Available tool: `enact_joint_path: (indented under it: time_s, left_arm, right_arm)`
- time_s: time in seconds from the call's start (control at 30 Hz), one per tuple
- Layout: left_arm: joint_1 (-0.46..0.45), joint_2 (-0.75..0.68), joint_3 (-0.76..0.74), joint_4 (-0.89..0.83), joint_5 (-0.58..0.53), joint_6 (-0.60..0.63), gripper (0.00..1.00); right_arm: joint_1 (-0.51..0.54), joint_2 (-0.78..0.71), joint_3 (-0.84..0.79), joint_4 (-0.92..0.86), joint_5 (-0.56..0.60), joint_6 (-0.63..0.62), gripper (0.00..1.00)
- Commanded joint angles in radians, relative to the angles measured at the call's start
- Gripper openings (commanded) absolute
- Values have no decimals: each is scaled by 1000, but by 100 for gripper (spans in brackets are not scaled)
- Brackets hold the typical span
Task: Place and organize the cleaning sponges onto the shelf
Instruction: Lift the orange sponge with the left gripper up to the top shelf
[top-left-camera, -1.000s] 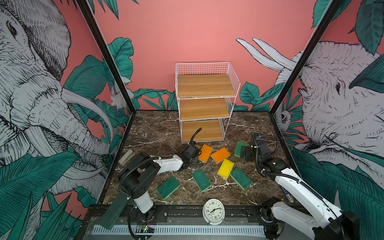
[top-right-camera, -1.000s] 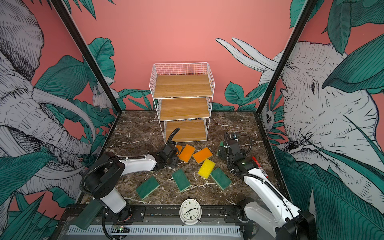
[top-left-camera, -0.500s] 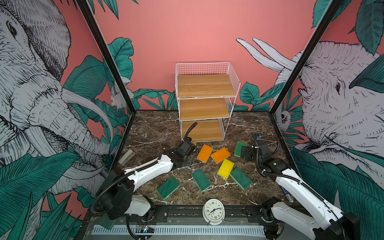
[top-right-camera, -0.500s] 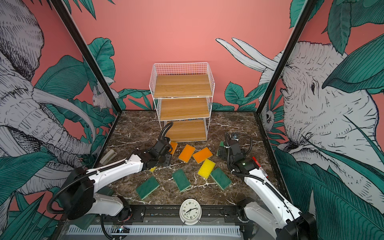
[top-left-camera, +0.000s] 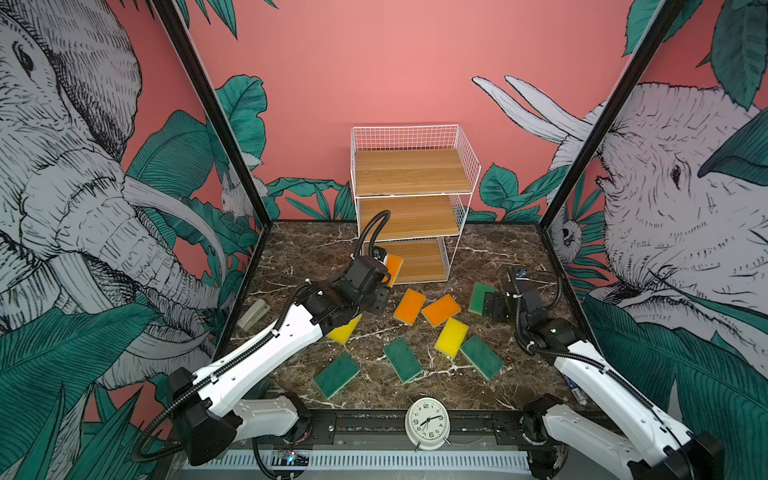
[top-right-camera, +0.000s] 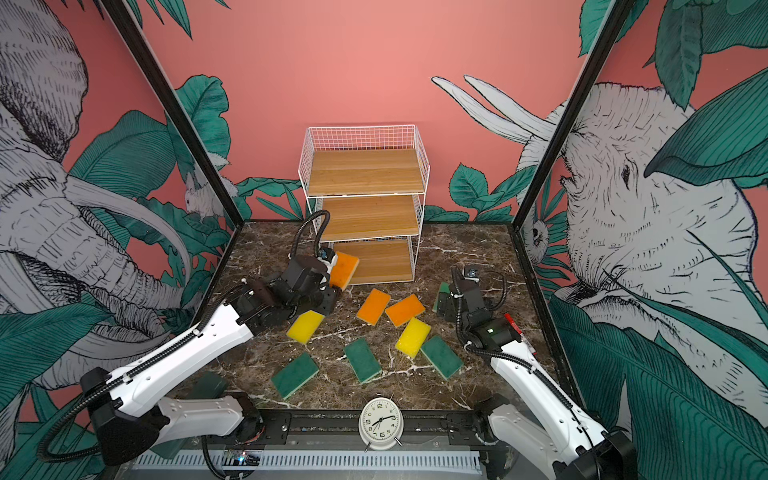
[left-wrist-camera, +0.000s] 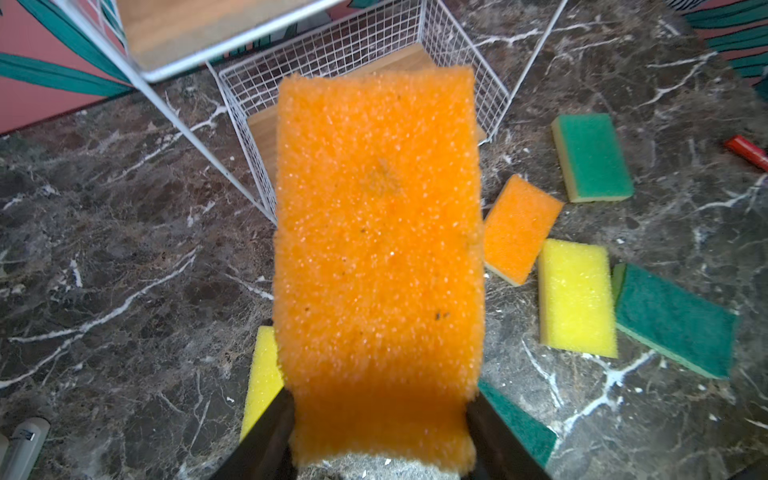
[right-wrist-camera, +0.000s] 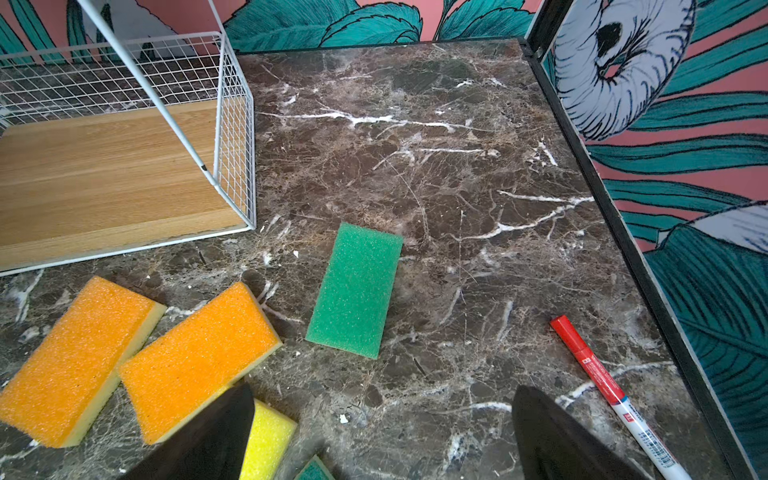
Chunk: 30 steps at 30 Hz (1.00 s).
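Observation:
My left gripper (left-wrist-camera: 380, 415) is shut on the short end of an orange sponge (left-wrist-camera: 378, 249), held off the table at the front left corner of the shelf's (top-left-camera: 411, 172) lowest tier; in both top views this sponge (top-right-camera: 345, 270) overlaps that corner. All three wooden boards are bare. On the marble lie two orange sponges (top-left-camera: 410, 306) (top-left-camera: 441, 310), two yellow ones (top-left-camera: 451, 336) (top-left-camera: 344, 330) and several dark green ones (top-left-camera: 402, 359). My right gripper (right-wrist-camera: 382, 419) stands open just short of a green sponge (right-wrist-camera: 355, 291), holding nothing.
A white alarm clock (top-left-camera: 427, 423) stands at the front edge. A red marker (right-wrist-camera: 598, 374) lies near the right wall. A small grey object (top-left-camera: 253, 314) lies by the left wall. Black frame posts and printed walls enclose the table.
My left gripper closed on the orange sponge, lifted it off the table and carried it back toward the shelf's lowest tier. The right arm has stayed still.

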Motion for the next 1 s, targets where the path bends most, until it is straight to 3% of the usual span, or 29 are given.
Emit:
enact_joint_path:
  time_s: [0.0, 0.2, 0.5, 0.97]
  left_arm:
    - [-6, -41, 71, -94, -10, 27, 55]
    - [-5, -62, 204, -141, -14, 31, 52]
    - [-5, -17, 402, -23, -16, 129, 53]
    - [-5, 156, 628, 153, -156, 169, 59]
  right_arm:
    - [5, -1, 10, 9, -2, -9, 99]
    - [5, 11, 12, 20, -17, -6, 99]
    - [6, 15, 11, 20, -47, 8, 99]
    - [6, -14, -15, 45, -51, 5, 99]
